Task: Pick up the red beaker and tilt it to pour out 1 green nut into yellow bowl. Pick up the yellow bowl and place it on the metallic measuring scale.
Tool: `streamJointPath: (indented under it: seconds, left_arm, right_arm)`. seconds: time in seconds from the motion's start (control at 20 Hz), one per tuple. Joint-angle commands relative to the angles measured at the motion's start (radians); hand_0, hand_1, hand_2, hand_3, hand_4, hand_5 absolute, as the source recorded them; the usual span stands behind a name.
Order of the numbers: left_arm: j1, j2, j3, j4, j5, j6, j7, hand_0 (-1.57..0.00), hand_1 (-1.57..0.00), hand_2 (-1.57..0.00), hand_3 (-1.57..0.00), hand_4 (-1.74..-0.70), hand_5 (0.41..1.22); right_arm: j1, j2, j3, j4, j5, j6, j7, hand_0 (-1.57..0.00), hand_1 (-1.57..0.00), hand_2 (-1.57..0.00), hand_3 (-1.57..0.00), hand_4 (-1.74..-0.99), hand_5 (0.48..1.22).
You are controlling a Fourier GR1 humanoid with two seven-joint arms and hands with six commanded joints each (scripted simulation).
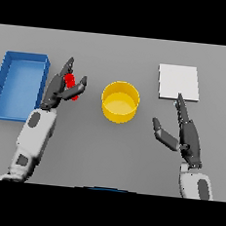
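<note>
Matt grey table, smooth and even, no grain or texture. Smooth yellow bowl, plastic-looking, faint sheen on the rim. Red beaker, glossy and plastic-like, mostly hidden. Blue tray, smooth, matt plastic look. Pale scale, flat, dull metallic grey-white. Dark matt left hand and right hand; smooth white and grey arm shells.
</note>
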Motion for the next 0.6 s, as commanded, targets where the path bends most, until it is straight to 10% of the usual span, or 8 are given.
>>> streamJointPath:
  seconds: [0.0, 0.2, 0.4, 0.55]
  left_arm:
    - [-0.005, -0.012, 0.007, 0.015, 0.005, 0.008, -0.018, -0.08, -0.09, -0.16, -0.13, -1.36, 0.761]
    - [-0.034, -0.030, 0.005, 0.058, -0.041, 0.102, -0.028, -0.76, -0.78, -0.84, -0.88, -1.52, 0.999]
    - [-0.023, -0.026, -0.025, 0.045, -0.071, 0.108, -0.061, -1.24, -1.25, -1.27, -1.15, -1.64, 1.130]
    - [-0.031, -0.022, -0.025, 0.044, -0.071, 0.101, -0.035, -1.40, -1.41, -1.42, -1.36, -1.54, 1.174]
  right_arm:
    - [0.003, -0.008, -0.006, -0.013, -0.006, 0.002, 0.006, 0.00, 0.00, 0.00, 0.00, -1.242, 0.645]
    - [-0.006, -0.008, -0.007, -0.012, -0.009, 0.004, 0.008, 0.00, 0.00, 0.00, 0.00, -1.239, 0.648]
    - [-0.005, -0.006, -0.001, -0.016, -0.006, 0.006, 0.002, 0.00, 0.00, 0.00, 0.00, -1.242, 0.650]
    - [-0.004, 0.005, 0.000, -0.012, -0.022, 0.013, 0.003, 0.00, 0.00, 0.00, 0.00, -1.255, 0.644]
